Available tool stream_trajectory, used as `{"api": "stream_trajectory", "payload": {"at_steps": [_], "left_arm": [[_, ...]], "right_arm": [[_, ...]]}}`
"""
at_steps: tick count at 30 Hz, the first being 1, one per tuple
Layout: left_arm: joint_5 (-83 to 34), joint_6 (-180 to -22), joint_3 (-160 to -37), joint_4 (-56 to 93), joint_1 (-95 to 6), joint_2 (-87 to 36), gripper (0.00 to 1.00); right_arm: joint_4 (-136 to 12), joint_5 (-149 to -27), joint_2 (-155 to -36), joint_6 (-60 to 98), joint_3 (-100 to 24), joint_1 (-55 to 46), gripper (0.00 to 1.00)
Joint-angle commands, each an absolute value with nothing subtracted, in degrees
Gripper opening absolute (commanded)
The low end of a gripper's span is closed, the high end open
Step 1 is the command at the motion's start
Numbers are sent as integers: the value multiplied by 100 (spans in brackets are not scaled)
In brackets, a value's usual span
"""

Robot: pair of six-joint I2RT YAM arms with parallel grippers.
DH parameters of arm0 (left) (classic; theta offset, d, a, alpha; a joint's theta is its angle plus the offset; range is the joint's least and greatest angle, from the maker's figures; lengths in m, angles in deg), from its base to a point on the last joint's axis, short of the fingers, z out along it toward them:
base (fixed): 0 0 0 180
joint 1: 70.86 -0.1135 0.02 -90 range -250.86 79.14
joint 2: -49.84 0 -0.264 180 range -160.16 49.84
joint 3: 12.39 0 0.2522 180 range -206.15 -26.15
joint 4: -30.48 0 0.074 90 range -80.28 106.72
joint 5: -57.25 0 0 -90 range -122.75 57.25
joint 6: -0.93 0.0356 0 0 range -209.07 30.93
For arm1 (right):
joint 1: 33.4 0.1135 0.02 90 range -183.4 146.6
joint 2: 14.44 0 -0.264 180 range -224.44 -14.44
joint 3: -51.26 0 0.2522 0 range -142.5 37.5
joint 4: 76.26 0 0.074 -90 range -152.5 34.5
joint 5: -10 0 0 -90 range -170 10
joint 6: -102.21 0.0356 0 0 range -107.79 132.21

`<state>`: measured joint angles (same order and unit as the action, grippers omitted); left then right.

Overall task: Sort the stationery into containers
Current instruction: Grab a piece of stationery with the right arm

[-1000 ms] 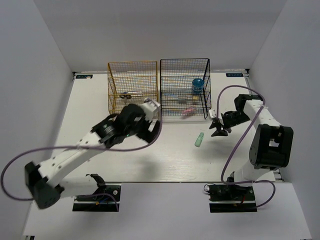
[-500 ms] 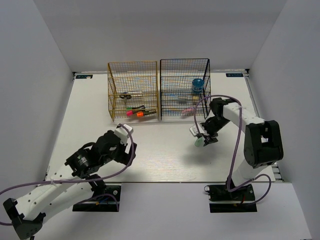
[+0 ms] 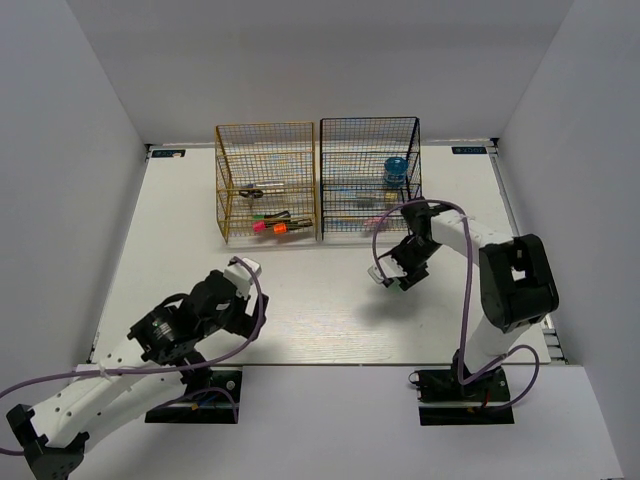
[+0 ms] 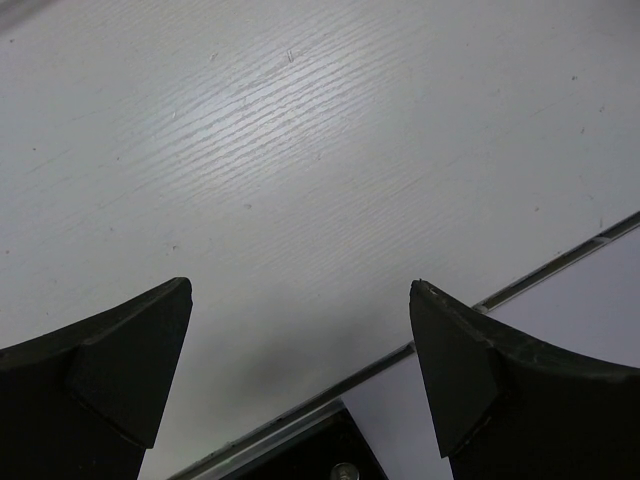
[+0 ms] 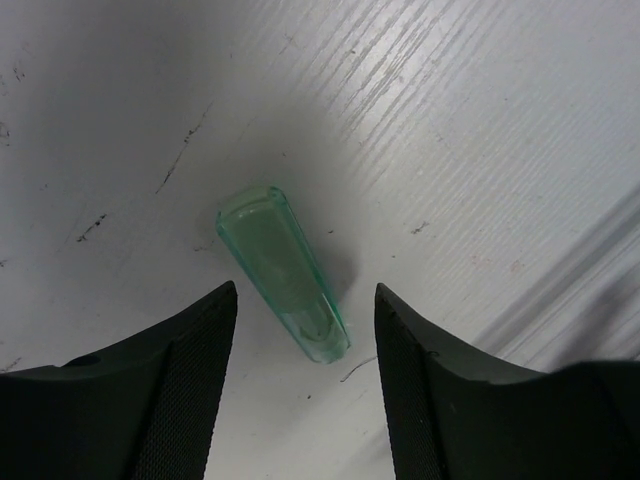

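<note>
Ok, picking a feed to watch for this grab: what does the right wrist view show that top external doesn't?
Right wrist only: the green stick lying on the table between the open fingers. Top external only: the gold rack and black rack, plus the left arm. Both: the right gripper and the table.

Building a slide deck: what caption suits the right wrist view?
Right gripper, open, poised over a pale green stick lying flat on the white table.
</note>
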<state>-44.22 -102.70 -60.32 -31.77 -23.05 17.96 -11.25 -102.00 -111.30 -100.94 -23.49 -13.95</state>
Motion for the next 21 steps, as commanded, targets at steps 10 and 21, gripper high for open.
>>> {"api": "stream_trajectory", "payload": {"at_steps": [10,21], "left_arm": [[-4488,-10489,-5858,-3347,-2323,2250,100],[-4462,-10551,-5858,-3452,-2331,2462,100]], "right_arm": [[-1468,-9565,-11384,-11014,-1946,-1107,51],[-1214,-9669,-11113,-10348,-1969,-1019,0]]}}
